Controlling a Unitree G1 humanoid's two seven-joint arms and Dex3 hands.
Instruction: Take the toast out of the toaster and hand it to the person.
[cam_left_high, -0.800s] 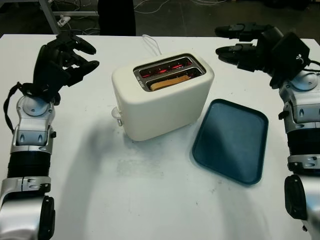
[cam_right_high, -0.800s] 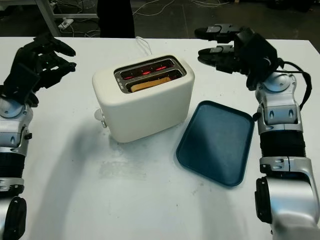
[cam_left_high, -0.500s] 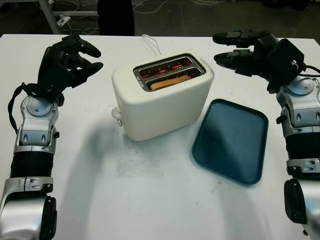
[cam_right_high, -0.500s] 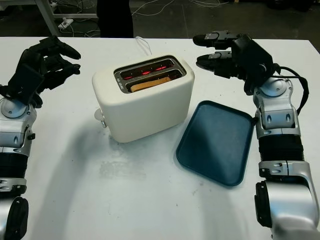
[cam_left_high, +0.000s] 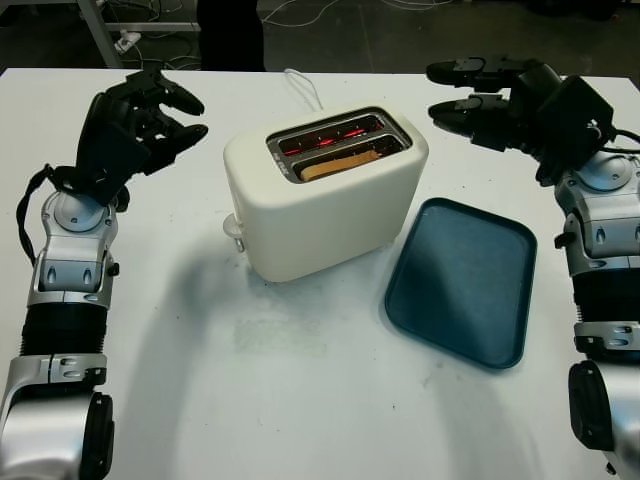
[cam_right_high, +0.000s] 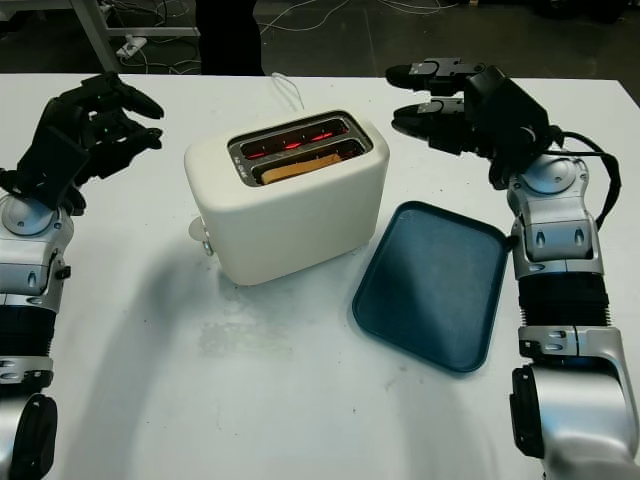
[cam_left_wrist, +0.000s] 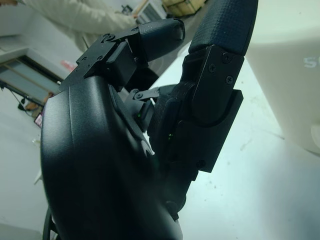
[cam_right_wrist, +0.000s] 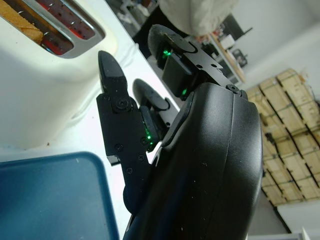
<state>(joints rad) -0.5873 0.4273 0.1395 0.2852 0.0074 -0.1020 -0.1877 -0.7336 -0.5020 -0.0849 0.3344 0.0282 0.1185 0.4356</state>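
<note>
White table (cam_left_high: 300, 400): blue tray (cam_left_high: 465, 280) just beside toaster (cam_left_high: 320, 205).

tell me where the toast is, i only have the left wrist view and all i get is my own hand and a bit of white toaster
Observer: The toast sits in the nearer slot of the toaster; the far slot glows red.
Operator: is the right hand on it yet
Observer: No. The right hand is open, in the air to the right of the toaster, holding nothing.
Operator: anything beside the toaster on that side
Observer: A blue tray lies flat on the table just right of the toaster.
Operator: and my left hand
Observer: The left hand is mostly closed, raised to the left of the toaster.
</note>
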